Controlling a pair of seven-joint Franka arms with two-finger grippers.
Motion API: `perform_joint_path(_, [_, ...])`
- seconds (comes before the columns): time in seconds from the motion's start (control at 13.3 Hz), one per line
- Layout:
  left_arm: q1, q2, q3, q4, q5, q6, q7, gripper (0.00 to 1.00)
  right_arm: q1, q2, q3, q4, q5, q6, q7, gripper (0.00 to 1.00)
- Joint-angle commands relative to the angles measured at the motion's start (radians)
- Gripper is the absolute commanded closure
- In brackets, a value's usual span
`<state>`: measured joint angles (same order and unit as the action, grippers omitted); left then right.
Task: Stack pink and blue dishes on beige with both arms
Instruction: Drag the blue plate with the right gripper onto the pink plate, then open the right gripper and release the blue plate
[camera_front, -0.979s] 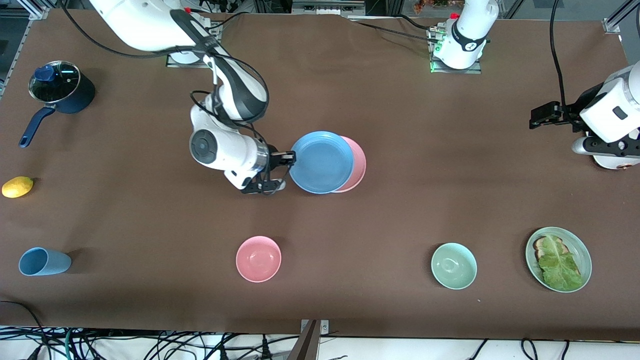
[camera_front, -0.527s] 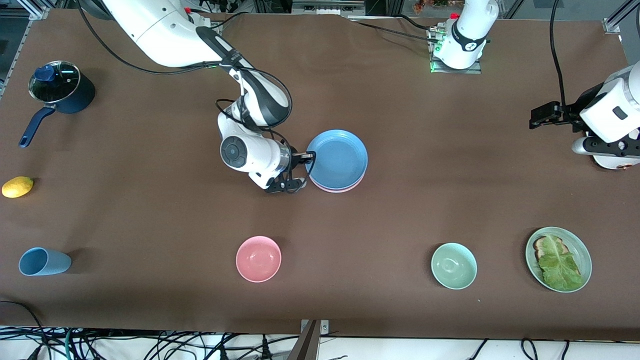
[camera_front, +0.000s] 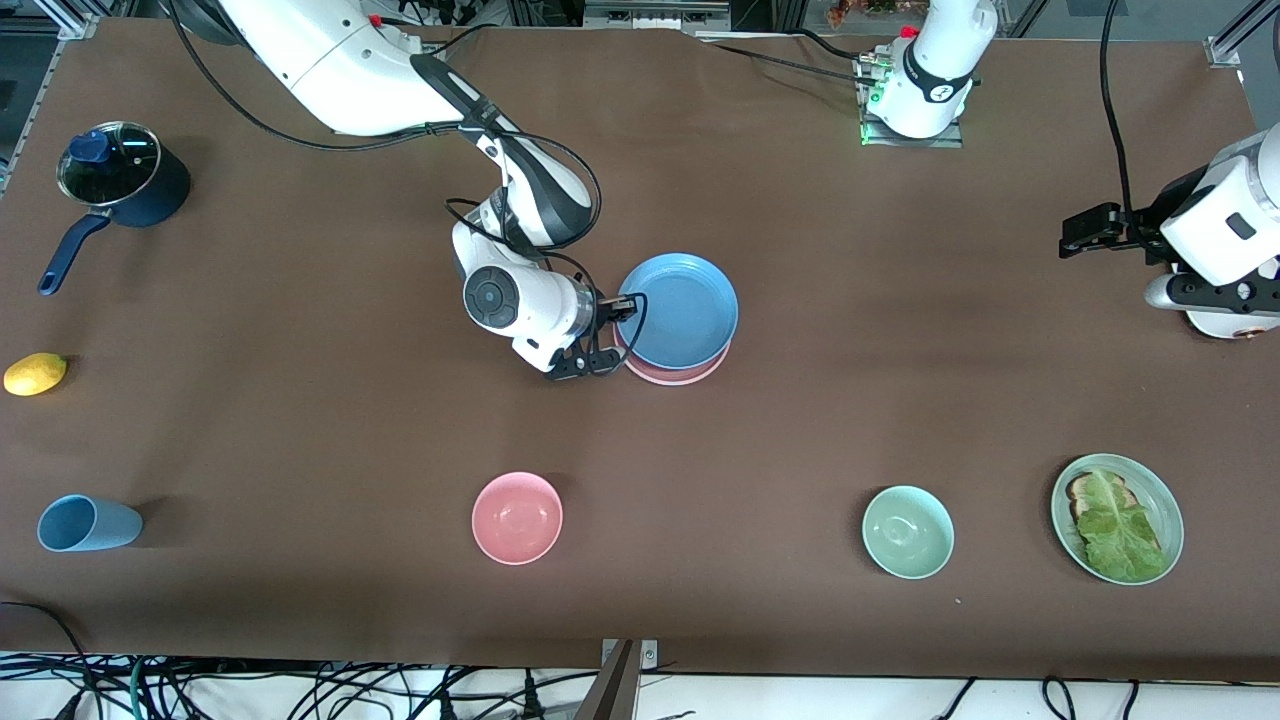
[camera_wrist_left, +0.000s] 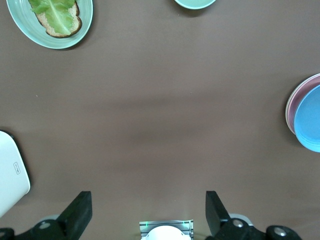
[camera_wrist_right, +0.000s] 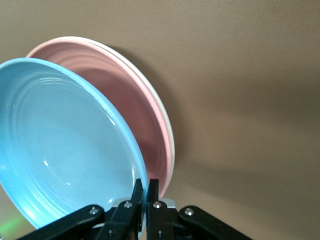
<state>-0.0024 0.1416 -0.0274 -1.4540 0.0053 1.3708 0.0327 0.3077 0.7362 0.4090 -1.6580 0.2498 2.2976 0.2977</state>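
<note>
My right gripper (camera_front: 622, 305) (camera_wrist_right: 145, 187) is shut on the rim of the blue plate (camera_front: 685, 310) (camera_wrist_right: 65, 150). It holds the plate tilted just over the pink plate (camera_front: 672, 374) (camera_wrist_right: 135, 110) in the middle of the table. Only a pale edge of the beige plate (camera_wrist_right: 169, 131) shows beneath the pink one; the front view hides it. My left gripper (camera_front: 1085, 230) (camera_wrist_left: 145, 212) waits open and empty in the air at the left arm's end of the table.
A lidded dark pot (camera_front: 120, 175), a lemon (camera_front: 35, 373) and a blue cup (camera_front: 85, 523) sit at the right arm's end. Nearer the front camera are a pink bowl (camera_front: 517, 517), a green bowl (camera_front: 908, 532) and a green plate with lettuce (camera_front: 1117, 517).
My right arm carried the blue plate toward the left arm's end until it covers most of the pink plate. The left arm has not moved.
</note>
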Motion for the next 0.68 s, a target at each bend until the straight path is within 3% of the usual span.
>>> perform_joint_path(0.0, [0.002, 0.000, -0.003, 0.004, 0.018, 0.001, 0.027, 0.00, 0.011, 0.017, -0.007, 0.021, -0.033, -0.001, 0.011, 1.00])
perform_joint_path(0.15, [0.002, 0.000, -0.002, 0.004, 0.016, -0.001, 0.027, 0.00, 0.011, 0.017, -0.009, 0.021, -0.035, -0.003, 0.011, 1.00])
perform_joint_path(0.23, [0.002, 0.000, -0.003, 0.004, 0.016, -0.001, 0.027, 0.00, 0.011, 0.015, -0.009, 0.024, -0.041, -0.003, 0.011, 0.68])
perform_joint_path(0.3, [0.002, 0.000, -0.002, 0.004, 0.018, -0.001, 0.027, 0.00, 0.010, 0.011, -0.012, 0.026, -0.093, -0.003, 0.008, 0.03])
perform_joint_path(0.45, [0.002, 0.000, -0.003, 0.004, 0.016, -0.001, 0.027, 0.00, 0.010, 0.003, -0.013, 0.030, -0.199, -0.004, 0.009, 0.00])
perform_joint_path(0.6, [0.002, 0.000, -0.002, 0.006, 0.016, 0.001, 0.027, 0.00, 0.004, -0.044, -0.019, 0.029, -0.199, -0.029, 0.008, 0.00])
